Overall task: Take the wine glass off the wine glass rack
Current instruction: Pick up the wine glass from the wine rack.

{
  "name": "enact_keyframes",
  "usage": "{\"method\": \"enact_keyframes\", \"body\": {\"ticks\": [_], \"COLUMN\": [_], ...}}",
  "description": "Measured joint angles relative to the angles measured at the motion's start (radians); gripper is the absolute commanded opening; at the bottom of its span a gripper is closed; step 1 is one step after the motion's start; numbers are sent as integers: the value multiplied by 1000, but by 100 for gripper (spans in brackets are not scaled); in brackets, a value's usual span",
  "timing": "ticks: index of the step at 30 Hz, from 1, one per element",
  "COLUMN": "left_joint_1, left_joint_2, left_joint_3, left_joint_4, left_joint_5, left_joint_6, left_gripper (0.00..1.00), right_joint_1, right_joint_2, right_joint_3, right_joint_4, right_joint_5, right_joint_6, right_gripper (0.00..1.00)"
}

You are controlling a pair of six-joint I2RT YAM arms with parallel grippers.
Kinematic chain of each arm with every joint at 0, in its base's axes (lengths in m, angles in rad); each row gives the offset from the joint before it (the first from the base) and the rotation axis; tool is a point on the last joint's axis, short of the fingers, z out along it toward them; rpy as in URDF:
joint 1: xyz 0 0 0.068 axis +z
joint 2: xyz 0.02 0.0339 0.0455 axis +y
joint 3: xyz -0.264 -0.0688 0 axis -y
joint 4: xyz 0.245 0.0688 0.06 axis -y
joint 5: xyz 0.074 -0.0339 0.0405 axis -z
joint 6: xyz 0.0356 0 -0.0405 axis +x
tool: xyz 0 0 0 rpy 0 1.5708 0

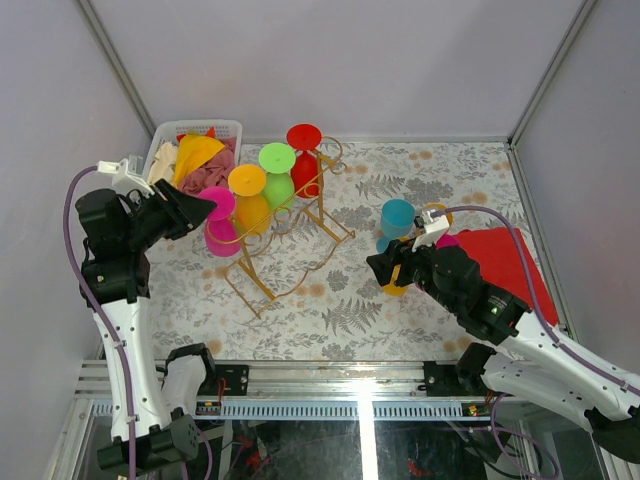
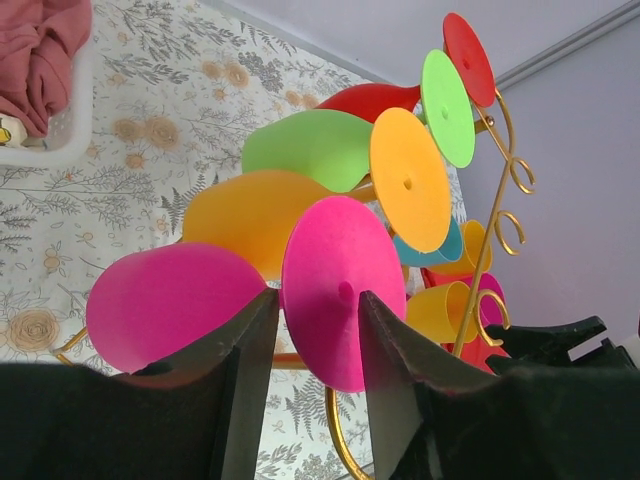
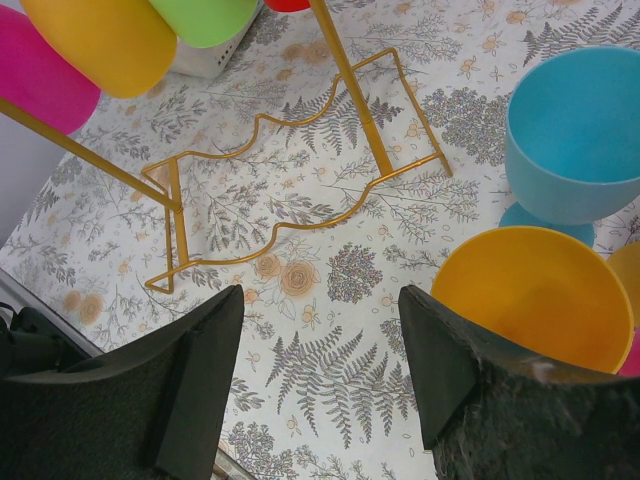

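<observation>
Left of frame, the left pincer (image 2: 315, 300), apart, straddles the magenta plastic wine glass (image 2: 165, 305) hanging on the gold wire rack (image 3: 345, 75); the right pincer (image 3: 320, 310) gapes too.

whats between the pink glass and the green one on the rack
The orange glass, hanging between pink glass and green glass; the top view shows it.

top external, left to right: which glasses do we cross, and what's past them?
pink wine glass → orange wine glass → green wine glass → red wine glass → teal glass → red cloth
</observation>
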Motion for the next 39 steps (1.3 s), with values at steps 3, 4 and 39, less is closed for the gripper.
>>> {"method": "enact_keyframes", "body": {"ticks": [3,4,39], "left_joint_1": [0,0,0], "left_joint_2": [-3,-4,-76], "left_joint_3": [0,0,-51], "left_joint_4": [0,0,183], "left_joint_5": [-9,-12,-83], "left_joint_6": [0,0,-274], "left_gripper": [32,32,0], "right_joint_1": [0,0,0], "right_joint_2": [0,0,19], "right_joint_3": [0,0,0], "right_joint_4": [0,0,0], "right_joint_5": [0,0,1], "right_joint_6": [0,0,0], "right_gripper": [71,71,71]}}
